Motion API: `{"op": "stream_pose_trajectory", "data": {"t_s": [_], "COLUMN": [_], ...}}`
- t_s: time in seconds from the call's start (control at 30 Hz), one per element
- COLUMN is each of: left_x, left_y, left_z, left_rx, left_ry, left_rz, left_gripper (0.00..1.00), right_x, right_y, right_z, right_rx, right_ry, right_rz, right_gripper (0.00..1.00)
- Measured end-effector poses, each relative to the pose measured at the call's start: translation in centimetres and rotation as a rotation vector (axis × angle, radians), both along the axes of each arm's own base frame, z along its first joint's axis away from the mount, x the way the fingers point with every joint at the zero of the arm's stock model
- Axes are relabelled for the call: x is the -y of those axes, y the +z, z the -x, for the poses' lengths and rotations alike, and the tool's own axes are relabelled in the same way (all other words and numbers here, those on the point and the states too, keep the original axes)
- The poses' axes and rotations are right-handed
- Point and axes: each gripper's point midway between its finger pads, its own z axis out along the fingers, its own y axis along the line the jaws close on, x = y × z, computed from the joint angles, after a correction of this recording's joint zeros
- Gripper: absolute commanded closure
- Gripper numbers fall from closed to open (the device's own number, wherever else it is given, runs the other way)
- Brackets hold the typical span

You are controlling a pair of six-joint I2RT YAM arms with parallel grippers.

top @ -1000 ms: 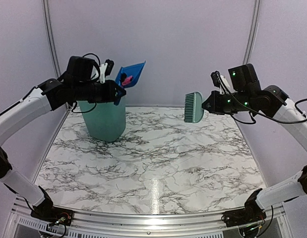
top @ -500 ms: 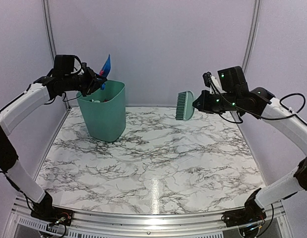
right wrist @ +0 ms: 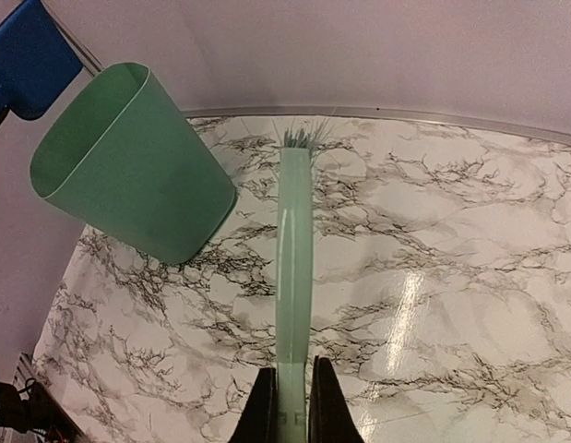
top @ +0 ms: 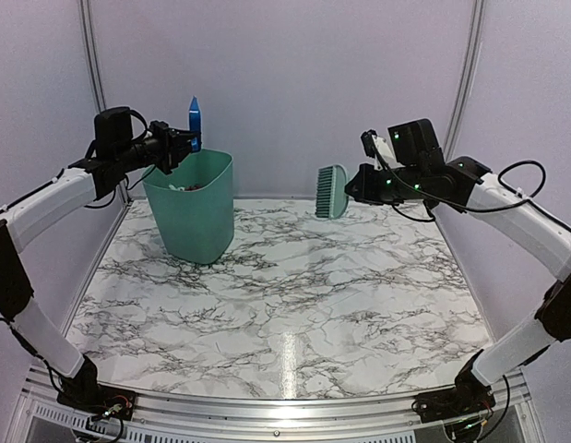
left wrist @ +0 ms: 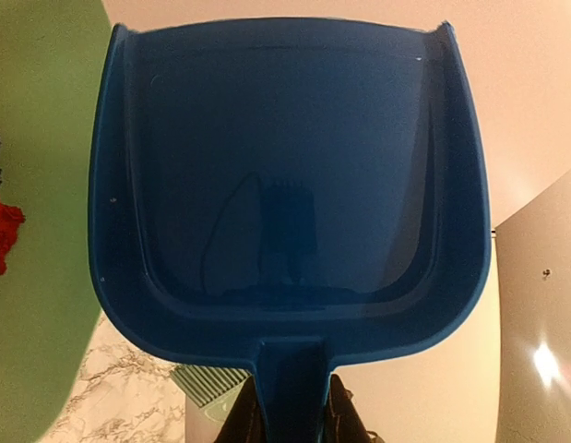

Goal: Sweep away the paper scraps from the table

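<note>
My left gripper [top: 179, 140] is shut on the handle of the blue dustpan [top: 195, 118], held upright on edge above the rim of the green bin [top: 193, 208]. In the left wrist view the dustpan [left wrist: 290, 175] is empty, and a red paper scrap [left wrist: 1, 231] and a dark one lie inside the bin [left wrist: 36, 185]. Small scraps [top: 185, 187] show in the bin from the top. My right gripper [top: 357, 189] is shut on the mint-green hand brush [top: 332, 192], held in the air over the far right of the marble table [top: 285, 305]. No scraps show on the table.
The bin [right wrist: 128, 157] stands at the table's far left corner. Pale walls enclose the back and sides, with metal posts [top: 466, 69] at the corners. A metal rail [top: 267, 411] edges the near side, where both arm bases sit.
The left gripper swung the dustpan from tilted over the bin, with scraps in it, to upright on edge above the rim. The right gripper carried the brush leftward and slightly down.
</note>
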Motion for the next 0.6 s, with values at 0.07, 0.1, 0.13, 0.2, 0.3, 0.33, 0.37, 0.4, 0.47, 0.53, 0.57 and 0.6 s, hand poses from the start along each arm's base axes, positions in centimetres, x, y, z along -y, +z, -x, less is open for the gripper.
{"op": "stream_pose_trajectory", "data": {"t_s": [0.07,0.1,0.13,0.2,0.3,0.33,0.37,0.4,0.47,0.53,0.57,0.6], "left_x": [0.1,0.2,0.2,0.3,0.4,0.5,0.5,0.5,0.4,0.4,0.4,0.4], "left_y": [1.3,1.9,2.4,3.1,3.7,3.9,4.3,4.6,5.5,6.4,6.8,7.1], "left_z": [0.0,-0.1,-0.1,-0.1,-0.3,-0.4,-0.4,-0.4,-0.3,-0.2,-0.2,-0.1], "left_rx": [0.013,0.021,0.026,0.033,0.032,0.030,0.033,0.036,0.051,0.064,0.072,0.077], "left_ry": [-0.003,-0.005,-0.008,-0.013,-0.017,-0.017,-0.018,-0.020,-0.027,-0.034,-0.038,-0.041], "left_rz": [0.039,0.060,0.080,0.113,0.163,0.183,0.206,0.226,0.281,0.324,0.341,0.356], "left_gripper": [1.00,1.00,1.00,1.00,1.00,1.00,1.00,1.00,1.00,1.00,1.00,1.00], "right_x": [-0.1,-0.1,-0.2,-0.3,-0.3,-0.3,-0.3,-0.2,0.1,0.5,0.8,1.1], "right_y": [0.2,0.3,0.4,0.6,0.8,0.9,1.0,1.3,1.7,2.1,2.3,2.6], "right_z": [-0.1,-0.2,-0.2,-0.3,-0.4,-0.4,-0.4,-0.4,-0.3,-0.1,0.0,0.2], "right_rx": [0.009,0.012,0.015,0.021,0.030,0.033,0.037,0.045,0.062,0.075,0.082,0.088], "right_ry": [0.001,0.001,0.002,0.004,0.004,0.003,0.000,-0.004,-0.016,-0.026,-0.033,-0.040], "right_rz": [-0.005,-0.007,-0.010,-0.016,-0.022,-0.024,-0.025,-0.028,-0.033,-0.037,-0.038,-0.040], "right_gripper": [1.00,1.00,1.00,1.00,1.00,1.00,1.00,1.00,1.00,1.00,1.00,1.00]}}
